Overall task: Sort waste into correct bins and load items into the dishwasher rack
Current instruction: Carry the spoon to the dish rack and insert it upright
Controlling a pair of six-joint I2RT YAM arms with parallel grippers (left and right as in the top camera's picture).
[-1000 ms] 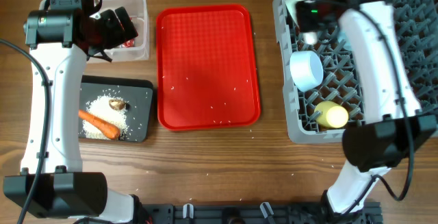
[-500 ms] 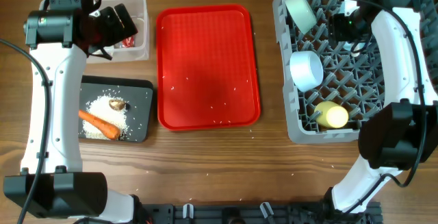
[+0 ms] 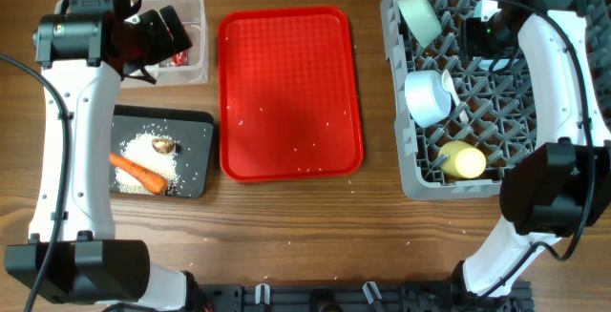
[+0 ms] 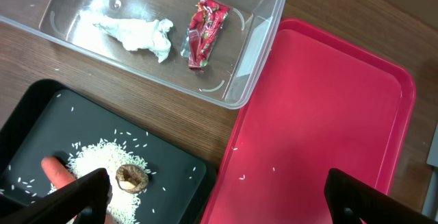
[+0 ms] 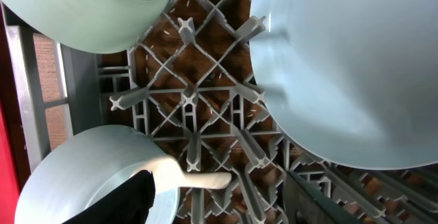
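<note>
The grey dishwasher rack (image 3: 482,126) holds two pale blue bowls (image 3: 418,16) (image 3: 427,97), a yellow cup (image 3: 463,161) and a white spoon (image 3: 456,102) lying beside the lower bowl. In the right wrist view, the spoon (image 5: 202,180) lies on the tines between my open right gripper's (image 5: 226,207) fingers, against a bowl (image 5: 82,176). The plate (image 5: 342,66) stands at right. My left gripper (image 4: 219,200) is open and empty over the clear tub, near the black tray (image 4: 205,176) with rice (image 4: 102,162), brown lump (image 4: 131,177) and carrot (image 4: 58,172). The clear tub (image 4: 253,53) holds the tissue (image 4: 137,32) and red wrapper (image 4: 205,22).
The flat red tray (image 3: 291,93) lies in the middle with a few rice grains on it. The black tray (image 3: 196,135) sits below the clear tub (image 3: 196,7) at the left. The right gripper (image 3: 482,35) hangs over the rack's far part.
The right arm swung back and right, uncovering the upper bowl. The white spoon now lies in the rack beside the lower bowl. The left arm has not moved.
</note>
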